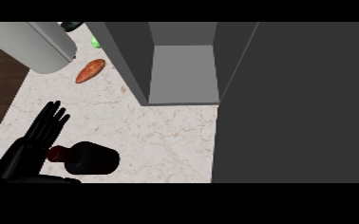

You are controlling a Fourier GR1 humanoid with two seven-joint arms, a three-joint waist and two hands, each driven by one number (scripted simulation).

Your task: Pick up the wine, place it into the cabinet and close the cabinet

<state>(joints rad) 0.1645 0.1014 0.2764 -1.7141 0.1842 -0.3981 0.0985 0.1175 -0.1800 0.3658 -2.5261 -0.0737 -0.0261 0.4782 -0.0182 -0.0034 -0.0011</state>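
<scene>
The wine bottle (89, 158) is seen from above, standing upright on the marbled worktop (161, 137), its dark body towards the view's right and its reddish neck pointing left, so that the long axis appears to run roughly across the view. The neck end lies just beside the lower part of the left hand (32, 144), below and to the right of the straightened fingers (51, 118), which point up and slightly right, away from the bottle; whether the neck is actually touched by the hand cannot be told. The fingers are held straight and together, released, with nothing grasped. The right hand is not shown at all, so the left hand is judged to be the one nearer the bottle. For a grasp, the hand would probably have to be moved to the right and the fingers curled across the bottle's body, at right angles to its long axis. The open cabinet (182, 71) stands well apart from the fingers, up and to the right, with its pale grey inside visible and its dark door (288, 104) swung out at the right. An orange carrot-like vegetable (90, 70) lies above the fingers, near a grey cylinder (38, 47) at the upper left.
</scene>
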